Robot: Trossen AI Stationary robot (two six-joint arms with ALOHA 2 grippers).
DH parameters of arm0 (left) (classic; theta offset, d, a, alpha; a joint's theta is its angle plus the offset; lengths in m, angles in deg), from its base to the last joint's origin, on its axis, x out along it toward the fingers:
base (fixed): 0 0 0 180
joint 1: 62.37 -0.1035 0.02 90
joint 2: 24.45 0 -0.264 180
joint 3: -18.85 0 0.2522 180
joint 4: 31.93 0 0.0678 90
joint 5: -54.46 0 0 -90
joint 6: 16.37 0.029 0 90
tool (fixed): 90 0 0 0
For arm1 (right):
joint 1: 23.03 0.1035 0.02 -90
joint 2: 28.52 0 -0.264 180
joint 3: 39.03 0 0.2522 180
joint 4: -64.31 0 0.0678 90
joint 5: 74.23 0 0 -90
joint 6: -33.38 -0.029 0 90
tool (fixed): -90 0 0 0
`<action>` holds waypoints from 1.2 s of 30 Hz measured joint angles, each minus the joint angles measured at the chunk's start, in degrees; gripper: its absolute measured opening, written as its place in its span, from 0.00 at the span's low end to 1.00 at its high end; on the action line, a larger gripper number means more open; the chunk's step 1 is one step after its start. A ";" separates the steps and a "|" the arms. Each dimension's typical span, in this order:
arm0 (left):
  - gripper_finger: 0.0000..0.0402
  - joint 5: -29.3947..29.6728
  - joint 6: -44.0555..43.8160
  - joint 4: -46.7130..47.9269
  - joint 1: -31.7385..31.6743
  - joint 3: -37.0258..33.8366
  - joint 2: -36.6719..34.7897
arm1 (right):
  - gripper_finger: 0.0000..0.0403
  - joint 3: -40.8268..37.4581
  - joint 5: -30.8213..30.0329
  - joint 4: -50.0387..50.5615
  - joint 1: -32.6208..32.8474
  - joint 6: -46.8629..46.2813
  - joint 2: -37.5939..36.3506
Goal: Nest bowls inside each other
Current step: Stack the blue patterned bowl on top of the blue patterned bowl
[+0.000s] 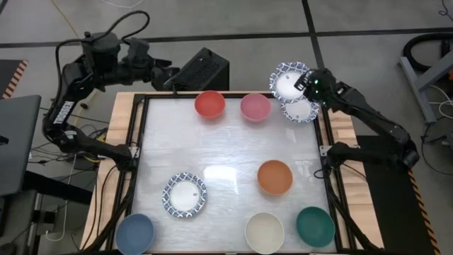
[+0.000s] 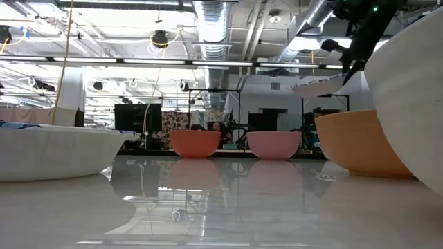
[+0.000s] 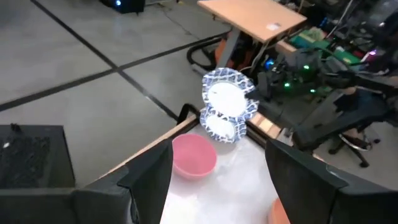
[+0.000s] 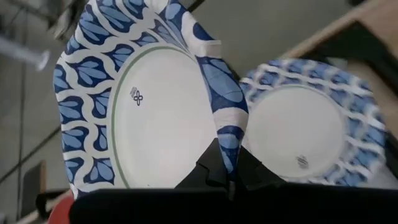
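Pinching the rim of a patterned bowl point(image 4: 155, 118), the right gripper point(image 4: 227, 171) holds it lifted and tilted just above a second patterned bowl point(image 4: 301, 127) at the table's far right corner, apparently so one can drop into the other. The pinched rim creases like thin paper. A third patterned bowl point(image 1: 185, 195) sits alone at the near left. The plain bowls look smooth and rounded: red point(image 1: 209, 103), pink point(image 1: 255, 106), orange point(image 1: 274, 176), blue, cream, green. The left gripper point(image 3: 217, 186) waits, spread open, beyond the table's far left.
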 joint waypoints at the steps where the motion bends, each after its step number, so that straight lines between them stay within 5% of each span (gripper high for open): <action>1: 0.61 0.60 -0.02 0.48 0.60 0.00 0.00 | 0.01 0.00 -2.13 1.44 1.39 -2.69 -0.31; 8: 0.61 1.37 -0.07 2.41 3.76 0.00 0.03 | 0.01 -1.74 -11.16 10.74 10.21 -18.19 -3.22; 18: 0.61 1.28 1.51 2.41 4.87 0.00 0.11 | 0.01 -18.19 -17.52 3.03 17.14 -37.26 -11.74; 36: 0.61 1.27 1.56 2.51 4.85 -0.02 0.11 | 0.01 -31.56 -22.68 -8.09 15.22 -48.10 -13.01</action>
